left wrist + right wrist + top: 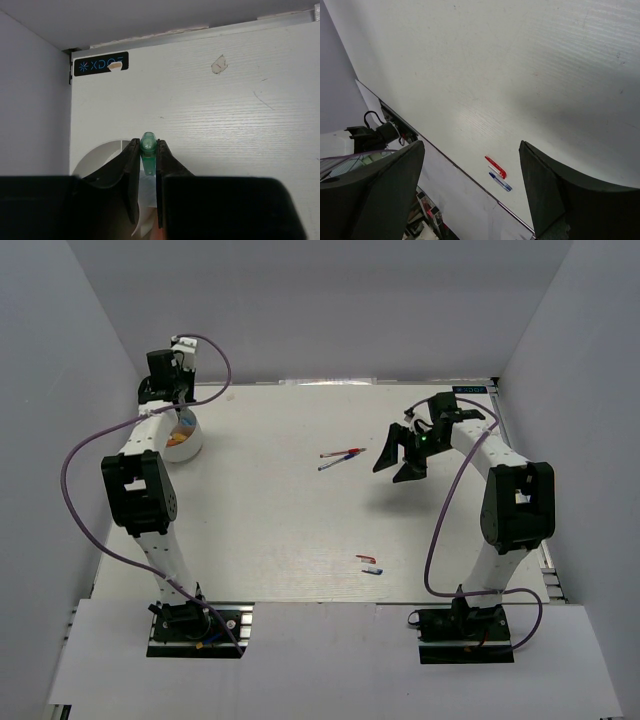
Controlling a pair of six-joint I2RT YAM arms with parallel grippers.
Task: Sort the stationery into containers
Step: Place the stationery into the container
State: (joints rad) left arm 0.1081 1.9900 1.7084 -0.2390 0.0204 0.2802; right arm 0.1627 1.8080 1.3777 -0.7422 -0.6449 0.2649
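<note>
White table [280,520] boards fill my screens, with pale walls [330,300] closing in on three sides. My left gripper [148,143] is pinched on a mint marker [148,151]. The marker lies along the fingers, its rounded end poking just past their tips. Directly under that grip sits the round white bowl [100,155], in the far left corner of the table. From the top camera I can see something orange inside it (the rest of its contents I cannot make out).

My right gripper [398,466] hangs over the far right part of the table, jaws spread wide with nothing between them. To its left, near the middle of the table, a thin red pen [341,452] and a thin blue pen [334,465] lie close together and almost parallel, well apart from the bowl. A short red pen [495,166] and a short blue pen [500,182] lie side by side close to the near edge, between the two arm bases. My right wrist camera catches both of them in the gap between its own fingers.
</note>
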